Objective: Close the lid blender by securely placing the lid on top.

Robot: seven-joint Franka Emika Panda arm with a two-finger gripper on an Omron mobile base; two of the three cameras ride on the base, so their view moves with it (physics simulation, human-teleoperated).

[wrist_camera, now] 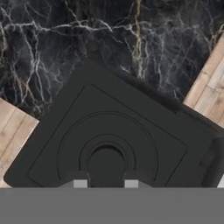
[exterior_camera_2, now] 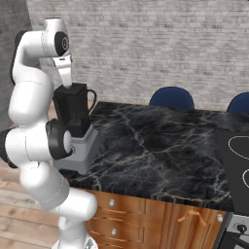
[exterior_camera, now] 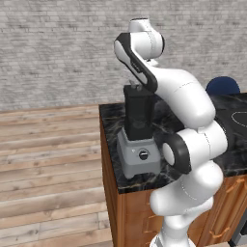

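Note:
The blender (exterior_camera: 139, 118) stands near the left end of the black marble counter, a tall black jar on a grey base with a round knob (exterior_camera: 143, 155). The lid (wrist_camera: 109, 131), a flat black squarish slab, lies level on the jar's top (exterior_camera: 138, 90), also seen in the right base view as the lid (exterior_camera_2: 73, 89). My gripper (wrist_camera: 106, 183) points straight down from above it. Its two finger tips clasp the lid's round central knob from both sides. The gripper (exterior_camera: 137, 85) sits right at the jar's top, partly hidden behind my arm.
The counter (exterior_camera_2: 146, 141) runs to the right toward a cooktop (exterior_camera_2: 236, 155). Two blue chairs (exterior_camera_2: 171, 98) stand behind it. The counter's left edge (exterior_camera: 102, 130) lies close beside the blender, with wooden floor (exterior_camera: 48, 164) below. Wooden drawers front the counter.

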